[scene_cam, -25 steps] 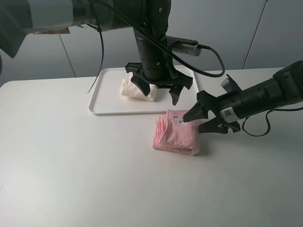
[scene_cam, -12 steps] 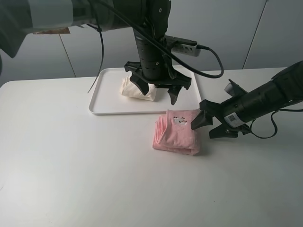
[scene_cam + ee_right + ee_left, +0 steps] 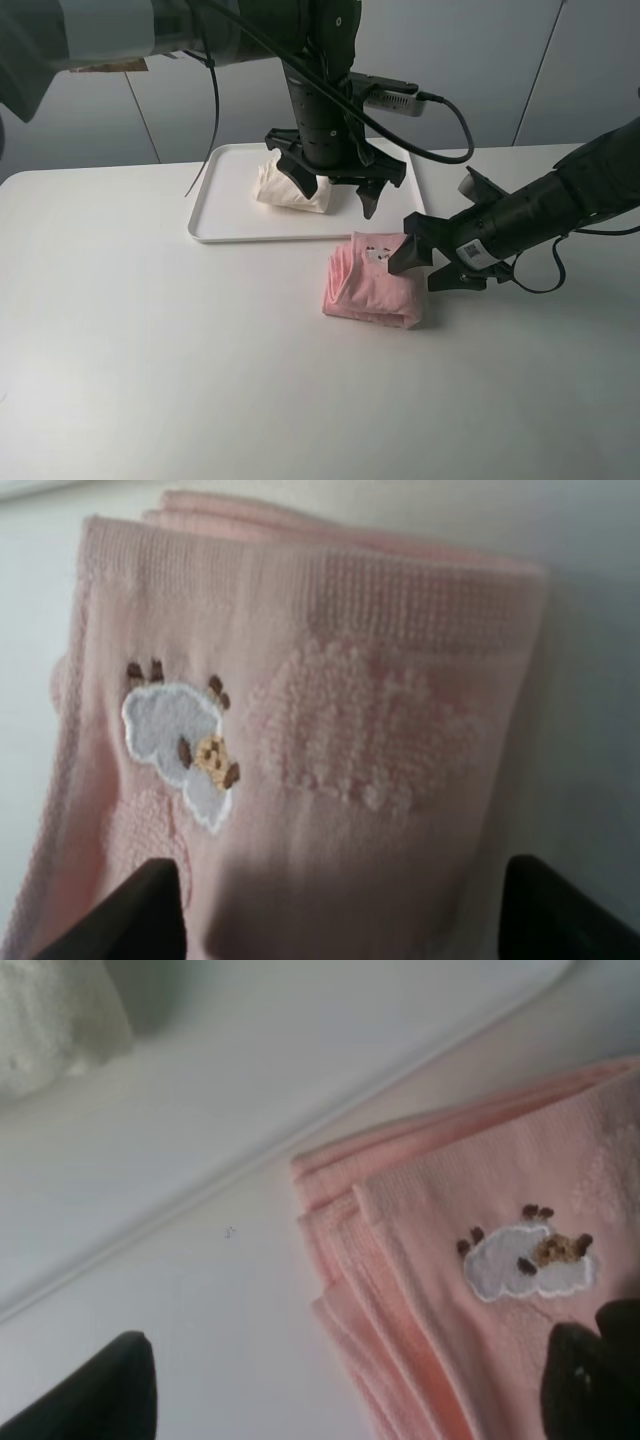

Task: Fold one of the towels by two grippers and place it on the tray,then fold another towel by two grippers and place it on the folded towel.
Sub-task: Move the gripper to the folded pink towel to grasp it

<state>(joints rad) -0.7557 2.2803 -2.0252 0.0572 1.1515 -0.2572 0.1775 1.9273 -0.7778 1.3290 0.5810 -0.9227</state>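
Lying nearest on the white table [image 3: 150, 380], the pink towel [image 3: 375, 285] is already folded into a thick square, its layered edges facing left and its small sheep mark [image 3: 378, 254] on the far part of the top face. At its right edge is the right gripper [image 3: 428, 266], its two jaws spread apart and straddling that edge at table level; nothing is clamped between them yet. High above the towel's layered left edge hangs the left gripper [image 3: 335, 193], pointing down with its jaws wide open and empty. Farther back, the white tray [image 3: 215, 215] holds the cream towel [image 3: 290, 185], folded into a bundle toward the tray's far side and partly hidden behind the left arm. By my reading, the first half of the task is finished and the folding of the second towel too, so the step in hand is taking hold of the pink one. Next, both pincers need to close on opposite edges through all layers, then lift it level and set it on the cream bundle.
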